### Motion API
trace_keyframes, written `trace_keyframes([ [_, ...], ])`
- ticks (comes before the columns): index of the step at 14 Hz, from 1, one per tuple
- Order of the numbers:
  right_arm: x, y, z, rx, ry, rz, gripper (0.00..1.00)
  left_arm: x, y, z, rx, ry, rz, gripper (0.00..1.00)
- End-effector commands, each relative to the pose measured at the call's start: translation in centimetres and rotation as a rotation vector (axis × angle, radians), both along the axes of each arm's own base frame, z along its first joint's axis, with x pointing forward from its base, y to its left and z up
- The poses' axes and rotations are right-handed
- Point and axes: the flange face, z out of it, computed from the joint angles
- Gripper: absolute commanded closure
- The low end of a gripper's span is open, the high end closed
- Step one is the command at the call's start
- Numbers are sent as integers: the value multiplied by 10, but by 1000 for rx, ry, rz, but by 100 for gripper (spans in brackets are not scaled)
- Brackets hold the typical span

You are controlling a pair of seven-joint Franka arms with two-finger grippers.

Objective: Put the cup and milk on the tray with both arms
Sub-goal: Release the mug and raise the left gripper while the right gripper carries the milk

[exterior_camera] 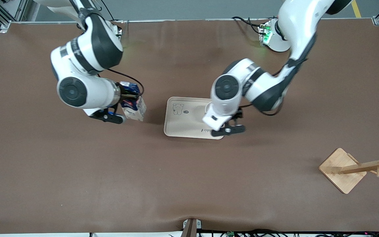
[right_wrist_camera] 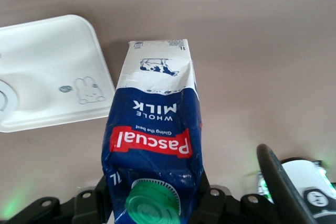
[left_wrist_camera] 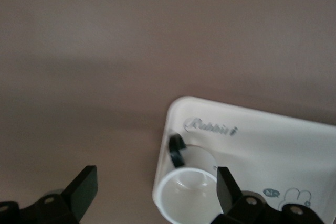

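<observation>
The cream tray (exterior_camera: 183, 118) lies mid-table. In the left wrist view the white cup (left_wrist_camera: 190, 195) stands upright on the tray (left_wrist_camera: 273, 145) near its "Rabbit" corner, with its black handle toward the script. My left gripper (left_wrist_camera: 155, 190) is open above it; one finger (left_wrist_camera: 227, 188) is at the cup's rim, the other over bare table. In the front view the left arm hides the cup. My right gripper (exterior_camera: 131, 97) is shut on the blue top of the milk (exterior_camera: 134, 106), beside the tray toward the right arm's end. The right wrist view shows the milk's (right_wrist_camera: 155, 129) green cap between my fingers.
A wooden rack (exterior_camera: 342, 169) with a square base lies nearer the front camera, toward the left arm's end. The brown table (exterior_camera: 189, 184) spreads around the tray. The tray's rabbit corner (right_wrist_camera: 52, 77) shows close to the milk in the right wrist view.
</observation>
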Motion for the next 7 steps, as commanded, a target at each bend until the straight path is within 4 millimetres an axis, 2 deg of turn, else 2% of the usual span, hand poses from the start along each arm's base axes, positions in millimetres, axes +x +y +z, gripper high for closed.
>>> trace_keyframes([
  [1, 5, 70, -18, 16, 44, -70, 93, 12, 45, 48, 17, -43, 16, 0],
  [2, 8, 90, -27, 55, 82, -130, 93, 18, 63, 64, 18, -55, 6, 0],
  [3, 13, 103, -33, 98, 97, -157, 93, 21, 81, 78, 27, -55, -15, 0],
  [5, 11, 128, -47, 131, 83, -150, 93, 28, 121, 99, 50, -44, -53, 0],
  [6, 9, 138, -56, 135, 73, -145, 93, 30, 135, 103, 59, -31, -66, 0],
  [7, 5, 145, -65, 128, 81, -135, 93, 28, 146, 117, 66, -38, -54, 0],
])
